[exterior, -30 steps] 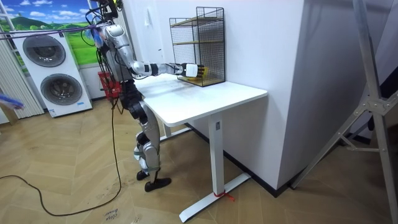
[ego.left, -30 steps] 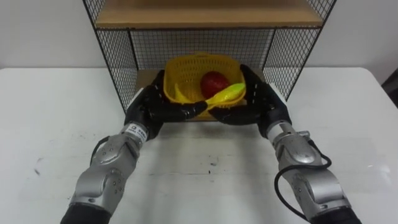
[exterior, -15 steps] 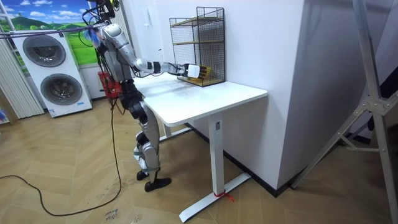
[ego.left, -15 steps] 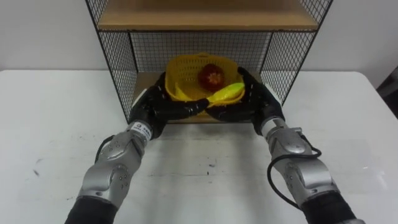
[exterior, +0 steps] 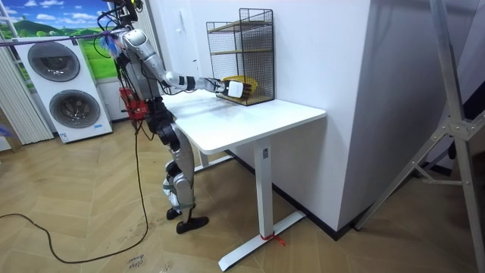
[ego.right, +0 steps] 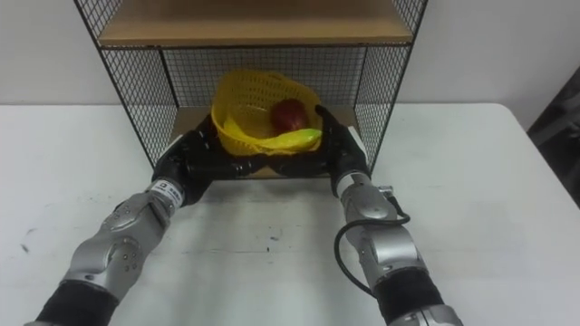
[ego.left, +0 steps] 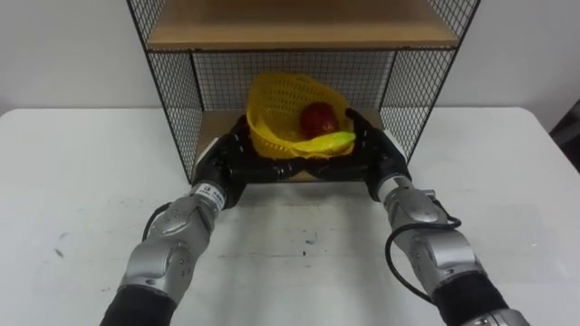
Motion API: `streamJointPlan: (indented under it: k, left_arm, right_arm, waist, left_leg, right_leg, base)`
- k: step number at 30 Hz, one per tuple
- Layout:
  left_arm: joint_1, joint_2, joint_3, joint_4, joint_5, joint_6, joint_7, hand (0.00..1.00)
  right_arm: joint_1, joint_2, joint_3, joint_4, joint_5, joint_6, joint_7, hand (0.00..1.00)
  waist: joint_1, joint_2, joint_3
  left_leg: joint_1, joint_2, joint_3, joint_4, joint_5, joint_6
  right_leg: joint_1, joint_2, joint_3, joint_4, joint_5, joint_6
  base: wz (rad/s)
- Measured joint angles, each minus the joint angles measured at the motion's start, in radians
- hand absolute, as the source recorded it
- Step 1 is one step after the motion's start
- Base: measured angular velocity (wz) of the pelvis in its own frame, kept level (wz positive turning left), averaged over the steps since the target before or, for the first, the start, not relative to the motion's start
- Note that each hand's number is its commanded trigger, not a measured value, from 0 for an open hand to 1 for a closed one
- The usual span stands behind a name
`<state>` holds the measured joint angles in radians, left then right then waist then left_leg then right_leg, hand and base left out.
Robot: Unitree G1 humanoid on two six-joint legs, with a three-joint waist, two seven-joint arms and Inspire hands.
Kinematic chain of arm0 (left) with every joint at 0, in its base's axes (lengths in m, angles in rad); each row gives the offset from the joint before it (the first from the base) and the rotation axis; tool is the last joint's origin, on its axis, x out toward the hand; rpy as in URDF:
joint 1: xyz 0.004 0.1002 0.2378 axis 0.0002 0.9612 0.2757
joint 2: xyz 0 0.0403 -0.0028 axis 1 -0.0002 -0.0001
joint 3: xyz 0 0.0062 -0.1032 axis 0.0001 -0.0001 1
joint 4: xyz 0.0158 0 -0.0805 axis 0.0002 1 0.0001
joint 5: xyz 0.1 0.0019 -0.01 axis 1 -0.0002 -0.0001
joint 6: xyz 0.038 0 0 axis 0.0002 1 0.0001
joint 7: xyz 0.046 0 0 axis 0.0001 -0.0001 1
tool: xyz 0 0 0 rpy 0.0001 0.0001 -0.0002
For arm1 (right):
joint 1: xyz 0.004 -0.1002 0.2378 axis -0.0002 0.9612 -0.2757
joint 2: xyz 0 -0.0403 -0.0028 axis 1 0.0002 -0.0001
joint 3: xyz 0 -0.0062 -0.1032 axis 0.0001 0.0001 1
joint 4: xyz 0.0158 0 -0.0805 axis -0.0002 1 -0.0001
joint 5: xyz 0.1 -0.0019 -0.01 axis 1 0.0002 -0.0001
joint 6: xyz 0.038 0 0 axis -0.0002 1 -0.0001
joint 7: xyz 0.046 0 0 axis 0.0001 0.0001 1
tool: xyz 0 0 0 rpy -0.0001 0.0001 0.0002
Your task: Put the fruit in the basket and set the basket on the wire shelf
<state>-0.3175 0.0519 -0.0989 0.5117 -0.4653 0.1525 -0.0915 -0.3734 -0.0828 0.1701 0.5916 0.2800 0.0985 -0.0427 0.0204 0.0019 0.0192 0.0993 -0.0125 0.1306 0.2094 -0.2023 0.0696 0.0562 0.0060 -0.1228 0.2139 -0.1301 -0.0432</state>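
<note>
A yellow mesh basket (ego.left: 283, 107) is inside the lower bay of the black wire shelf (ego.left: 178, 91), its far side raised so the opening tips toward me. A red apple (ego.left: 319, 118) and a yellow-green banana (ego.left: 330, 141) lie in it, the banana along the near rim. My left hand (ego.left: 227, 160) holds the basket's left side and my right hand (ego.left: 373, 150) its right side, fingers curled under the near rim. In the room view I stand at the white table's long side with both arms stretched to the shelf, where the basket (exterior: 241, 79) shows yellow.
The shelf stands at the back of the white table (ego.left: 82, 172), against the wall. Mesh side walls flank the bay, and a wooden board (ego.left: 299, 34) roofs it just above the basket. Washing machines (exterior: 64, 91) stand behind me in the room view.
Both arms have come down a little, with the basket still in the shelf's lower bay. Its far side has tipped up, and the apple has rolled toward the right.
</note>
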Motion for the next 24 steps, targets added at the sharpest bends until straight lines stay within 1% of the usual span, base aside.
streamJointPlan:
  k: [3,6,14,15,16,18,19,20,22,24]
  left_arm:
    - [0.000,0.002,0.003,0.009,0.004,0.000,0.000,0.00]
    - [0.000,0.007,0.013,0.019,0.004,0.001,-0.002,0.00]
    - [0.001,0.009,0.020,0.029,0.021,0.002,0.001,0.00]
    - [0.003,0.012,0.019,0.028,0.022,0.002,0.002,0.00]
    - [0.007,0.015,0.018,0.028,0.021,0.002,0.002,0.00]
    - [0.009,0.018,0.017,0.028,0.022,0.002,0.004,0.00]
    - [0.011,0.018,0.018,0.028,0.027,0.002,0.007,0.00]
    - [0.011,0.019,0.018,0.028,0.033,0.002,0.010,0.00]
    - [0.011,0.021,0.020,0.026,0.068,0.002,0.021,0.00]
    - [0.011,0.021,0.022,0.019,0.086,0.002,0.024,0.00]
  right_arm:
    - [0.000,0.000,-0.002,0.010,-0.002,-0.002,0.003,0.00]
    - [0.000,0.003,-0.005,0.023,-0.002,-0.013,0.006,0.00]
    - [0.002,0.002,-0.016,0.028,-0.001,-0.011,0.015,0.00]
    - [0.004,0.000,-0.019,0.028,-0.001,-0.011,0.019,0.00]
    - [0.007,0.000,-0.023,0.028,-0.001,-0.012,0.026,0.00]
    - [0.012,0.000,-0.033,0.028,-0.001,-0.012,0.035,0.00]
    - [0.014,-0.001,-0.037,0.026,-0.002,-0.010,0.036,0.00]
    - [0.015,-0.002,-0.038,0.023,-0.002,-0.010,0.037,0.00]
    - [0.025,-0.004,-0.046,0.008,-0.018,-0.010,0.038,0.00]
    - [0.037,-0.007,-0.052,-0.015,-0.051,-0.010,0.037,0.00]
  waist:
    - [-0.007,0.001,-0.0008]
    - [-0.014,0.001,-0.0009]
    - [-0.016,0.002,-0.0022]
    - [-0.017,0.003,-0.0036]
    - [-0.017,0.004,-0.0078]
    - [-0.017,0.004,-0.0131]
    - [-0.017,0.004,-0.0171]
    - [-0.017,0.004,-0.0187]
    - [-0.017,0.007,-0.0260]
    - [-0.017,0.009,-0.0287]
  left_leg:
    - [0.004,0.000,-0.005,0.002,0.000,-0.001]
    - [0.007,0.000,-0.009,0.003,0.001,-0.001]
    - [0.016,0.000,-0.010,0.004,0.001,-0.001]
    - [0.016,0.000,-0.010,0.005,0.001,-0.001]
    - [0.016,0.000,-0.012,0.006,0.002,-0.002]
    - [0.017,0.000,-0.012,0.005,0.004,-0.002]
    - [0.017,0.000,-0.012,0.004,0.005,-0.002]
    - [0.017,0.000,-0.011,0.004,0.005,-0.002]
    - [0.017,0.000,-0.011,0.003,0.005,-0.002]
    - [0.018,0.000,-0.011,0.004,0.005,-0.002]
  right_leg:
    - [0.012,-0.001,-0.009,-0.012,0.001,0.000]
    - [0.019,-0.002,-0.015,-0.011,0.001,0.000]
    - [0.028,-0.001,-0.017,-0.013,0.001,0.000]
    - [0.028,-0.001,-0.017,-0.017,0.001,0.000]
    - [0.029,-0.001,-0.018,-0.026,0.004,0.000]
    - [0.030,0.000,-0.018,-0.028,0.006,0.000]
    - [0.029,0.000,-0.017,-0.027,0.006,0.000]
    - [0.029,0.000,-0.017,-0.027,0.006,0.000]
    - [0.029,0.000,-0.017,-0.027,0.007,-0.001]
    - [0.030,0.000,-0.017,-0.027,0.007,-0.001]
  base:
    - [0.09]
    - [0.07]
    - [0.01]
    - [0.00]
    - [0.00]
    - [0.00]
    - [0.00]
    - [0.00]
    - [0.00]
    - [0.00]
